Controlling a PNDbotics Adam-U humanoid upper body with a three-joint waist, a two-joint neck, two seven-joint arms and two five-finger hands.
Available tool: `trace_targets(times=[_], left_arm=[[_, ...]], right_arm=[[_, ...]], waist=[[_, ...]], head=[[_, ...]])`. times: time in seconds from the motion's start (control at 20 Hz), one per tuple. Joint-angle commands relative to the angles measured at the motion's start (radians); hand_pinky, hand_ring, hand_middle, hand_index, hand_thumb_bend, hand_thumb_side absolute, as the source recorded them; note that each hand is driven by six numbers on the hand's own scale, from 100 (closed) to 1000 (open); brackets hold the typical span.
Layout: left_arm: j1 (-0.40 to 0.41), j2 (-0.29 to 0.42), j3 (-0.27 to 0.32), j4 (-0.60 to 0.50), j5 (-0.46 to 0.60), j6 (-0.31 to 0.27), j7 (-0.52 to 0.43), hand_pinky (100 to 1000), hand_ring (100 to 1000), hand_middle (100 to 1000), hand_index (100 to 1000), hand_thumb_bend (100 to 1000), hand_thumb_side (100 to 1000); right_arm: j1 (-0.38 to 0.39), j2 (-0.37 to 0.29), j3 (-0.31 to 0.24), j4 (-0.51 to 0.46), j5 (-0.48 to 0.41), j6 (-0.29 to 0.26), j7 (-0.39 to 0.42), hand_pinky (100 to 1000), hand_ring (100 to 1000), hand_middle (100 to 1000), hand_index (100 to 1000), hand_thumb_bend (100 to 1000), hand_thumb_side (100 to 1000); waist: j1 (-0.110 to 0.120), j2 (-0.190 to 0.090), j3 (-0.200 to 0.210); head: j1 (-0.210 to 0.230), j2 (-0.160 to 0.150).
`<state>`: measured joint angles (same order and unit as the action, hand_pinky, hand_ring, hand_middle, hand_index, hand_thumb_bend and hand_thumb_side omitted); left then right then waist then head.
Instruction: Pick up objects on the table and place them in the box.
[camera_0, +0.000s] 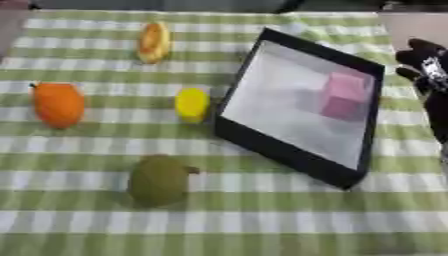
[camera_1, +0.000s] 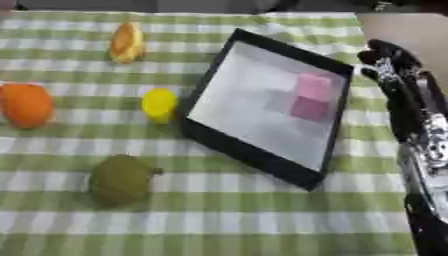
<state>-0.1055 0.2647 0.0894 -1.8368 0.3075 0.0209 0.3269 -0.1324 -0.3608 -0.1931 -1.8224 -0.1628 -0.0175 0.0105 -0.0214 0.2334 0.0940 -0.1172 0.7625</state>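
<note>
box (camera_0: 298, 160) holds pink block (camera_0: 343, 95) | right hand (camera_1: 386, 60) beside far-right rim, fingers curled, empty | risk: knocking rim, shifting box

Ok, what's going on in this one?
The robot is clearing a checked tablecloth into a black-walled box. A pink block already lies inside. Its right hand is beside the box's far right corner, holding nothing. An orange fruit, a yellow object, a green fruit and an orange-yellow piece lie left of the box.
</note>
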Motion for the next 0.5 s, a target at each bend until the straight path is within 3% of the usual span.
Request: trace_targets(times=[0.05,0.35,0.5], left_arm=[[-0.009,0.025,0.003,-0.018,-0.004,-0.002,-0.003,682,987,785,746,196,840],[-0.010,0.029,0.003,-0.019,-0.008,-0.002,-0.002,705,1000,821,747,190,838],[-0.015,0.070,-0.003,-0.023,-0.018,-0.002,-0.009,735,1000,865,756,159,824]], right_arm=[[-0.009,-0.023,-0.004,-0.019,0.004,-0.003,0.004,872,864,700,823,100,657],[-0.008,-0.024,-0.004,-0.019,0.004,-0.003,0.003,872,864,703,823,100,657],[-0.006,-0.027,-0.002,-0.019,0.004,-0.003,0.004,872,864,704,823,100,655]], waist=[[-0.001,-0.001,-0.001],[-0.001,-0.002,-0.001],[0.001,-0.004,-0.003]], head=[[0.001,-0.013],[0.001,-0.011],[-0.001,-0.010]])
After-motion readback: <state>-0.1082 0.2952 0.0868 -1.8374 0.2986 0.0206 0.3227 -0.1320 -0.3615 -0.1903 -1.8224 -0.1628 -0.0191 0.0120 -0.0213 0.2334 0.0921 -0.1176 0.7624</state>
